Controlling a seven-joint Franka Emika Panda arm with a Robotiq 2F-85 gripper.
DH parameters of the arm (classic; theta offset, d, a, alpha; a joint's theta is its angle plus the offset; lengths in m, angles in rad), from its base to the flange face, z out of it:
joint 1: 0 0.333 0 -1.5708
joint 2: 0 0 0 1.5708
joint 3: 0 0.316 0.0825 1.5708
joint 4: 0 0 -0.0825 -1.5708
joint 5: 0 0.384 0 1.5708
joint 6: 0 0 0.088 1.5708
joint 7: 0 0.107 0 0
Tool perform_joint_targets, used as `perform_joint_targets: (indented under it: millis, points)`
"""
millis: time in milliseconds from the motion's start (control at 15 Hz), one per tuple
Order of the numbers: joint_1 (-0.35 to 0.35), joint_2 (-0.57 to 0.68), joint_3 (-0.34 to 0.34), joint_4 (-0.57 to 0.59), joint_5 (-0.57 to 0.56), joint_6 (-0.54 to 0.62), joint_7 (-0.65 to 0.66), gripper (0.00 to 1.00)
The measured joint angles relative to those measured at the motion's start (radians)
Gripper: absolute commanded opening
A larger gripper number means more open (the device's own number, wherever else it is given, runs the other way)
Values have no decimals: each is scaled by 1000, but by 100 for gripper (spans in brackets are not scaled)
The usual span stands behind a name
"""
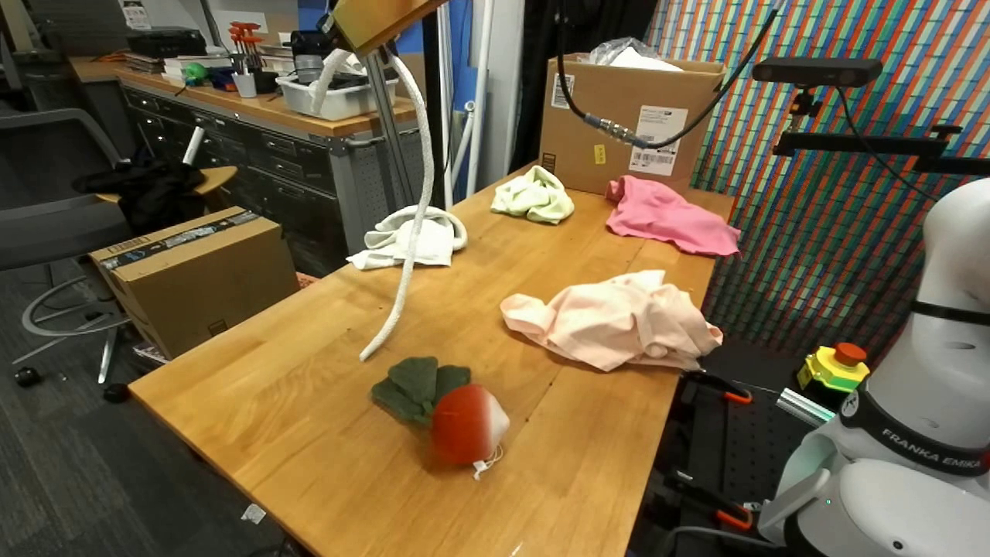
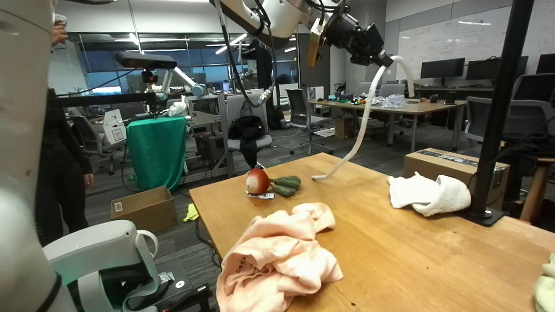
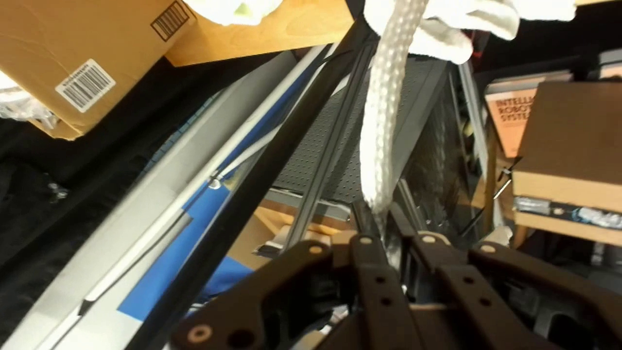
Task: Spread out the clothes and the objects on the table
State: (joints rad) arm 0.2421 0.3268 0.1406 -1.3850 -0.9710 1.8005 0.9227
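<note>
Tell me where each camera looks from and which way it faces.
An exterior view: above a table end, facing the far cardboard box; lower arm right, gold wrist block top.
An exterior view: beside the lower arm, seen left, facing over the peach cloth; forearm and gripper top.
Wrist view: behind the gripper's fingers, which show below, looking past the white rope to gray pegboard.
Both exterior views share peach cloth, white rope, toy radish.

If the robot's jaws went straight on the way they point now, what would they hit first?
Past the white rope the jaws hold, probably the workbench's perforated grey side; the metal post near that line might come sooner, since the wrist view leaves depth unclear.
</note>
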Motion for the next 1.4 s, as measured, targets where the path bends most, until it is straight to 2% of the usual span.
perform_joint_targets:
  millis: [200, 400, 800, 1200, 1400]
  points:
    - [21, 66, 2, 83, 24, -13, -142, 9]
    - [44, 132, -2, 168, 24, -12, -224, 9]
    - [97, 238, -35, 324, 21, -4, -271, 9]
    - [98, 321, -34, 443, 19, 34, -279, 9]
    - [81, 348, -4, 476, 84, 37, -378, 9]
